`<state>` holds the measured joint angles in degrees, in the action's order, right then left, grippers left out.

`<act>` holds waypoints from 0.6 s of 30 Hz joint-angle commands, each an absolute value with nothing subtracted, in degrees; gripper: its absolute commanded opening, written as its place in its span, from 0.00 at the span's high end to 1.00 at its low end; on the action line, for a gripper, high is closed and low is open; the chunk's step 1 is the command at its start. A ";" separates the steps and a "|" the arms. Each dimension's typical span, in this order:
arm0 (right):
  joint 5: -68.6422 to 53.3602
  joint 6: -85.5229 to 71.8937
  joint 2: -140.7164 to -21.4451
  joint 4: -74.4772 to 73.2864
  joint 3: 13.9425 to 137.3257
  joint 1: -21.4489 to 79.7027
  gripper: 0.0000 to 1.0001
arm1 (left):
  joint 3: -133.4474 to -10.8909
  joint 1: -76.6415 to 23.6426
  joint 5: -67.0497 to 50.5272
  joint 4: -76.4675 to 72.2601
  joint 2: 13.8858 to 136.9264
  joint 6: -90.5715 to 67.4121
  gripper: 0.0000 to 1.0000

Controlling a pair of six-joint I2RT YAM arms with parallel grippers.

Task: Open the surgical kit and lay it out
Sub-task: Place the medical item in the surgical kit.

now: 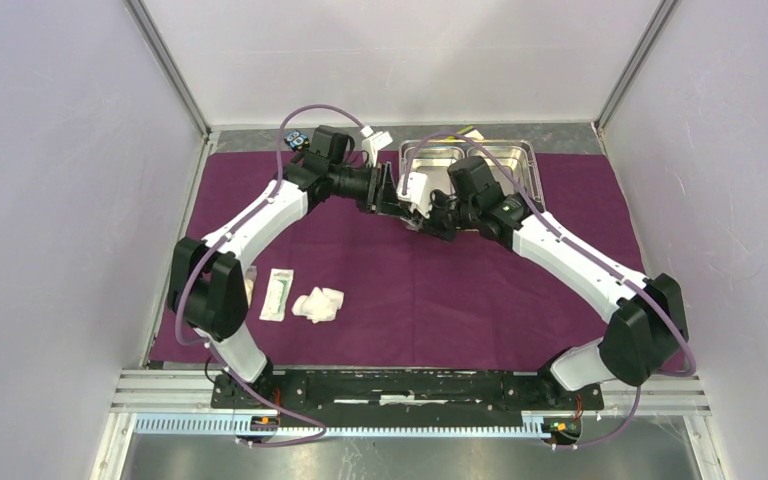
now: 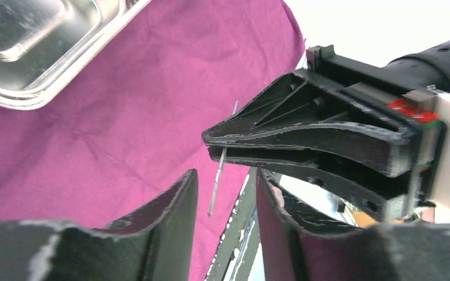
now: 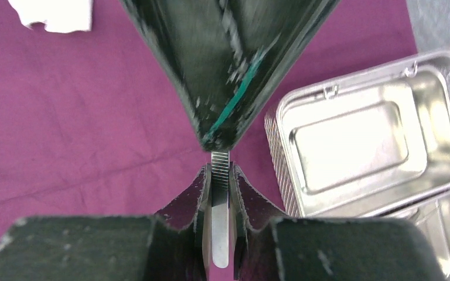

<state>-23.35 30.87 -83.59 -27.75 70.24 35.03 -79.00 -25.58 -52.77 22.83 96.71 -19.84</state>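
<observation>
over the far middle of the cloth wrap (image 1: 440, 300), both gripper tips are hidden from above by their own wrists. tweezers (image 3: 220, 234) are seen only in part: a ribbed end and flat shank in the right wrist view, a thin edge-on sliver in the left wrist view, the other end cut off. they are pinched between the fingers of the right gripper (image 3: 220, 172), just beside the tray (image 3: 351, 140). left gripper (image 2: 225, 175) jaws are spread, with the sliver standing at the gap; contact cannot be made out. counted: one tray, two compartments, partly covered by the right arm; one tweezers; one gauze wad (image 1: 318, 304); one flat packet (image 1: 278, 293); one more white scrap (image 1: 250, 285), half hidden by the left arm, kind not told.
</observation>
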 commanded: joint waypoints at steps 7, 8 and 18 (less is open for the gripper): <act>-10.05 20.49 -71.51 -20.81 51.53 30.89 0.95 | -86.90 -21.75 -42.44 23.47 98.03 -14.74 0.33; -9.97 19.08 -69.96 -20.29 49.34 28.96 0.95 | -87.16 -21.34 -42.00 23.47 98.23 -14.77 0.33; -11.13 9.19 -59.67 -19.37 35.69 10.79 0.93 | -86.83 -20.80 -38.85 21.53 100.65 -18.29 0.33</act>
<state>-11.29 14.46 -63.37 -21.67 38.28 13.69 -85.25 -20.45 -40.45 23.64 99.44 -17.43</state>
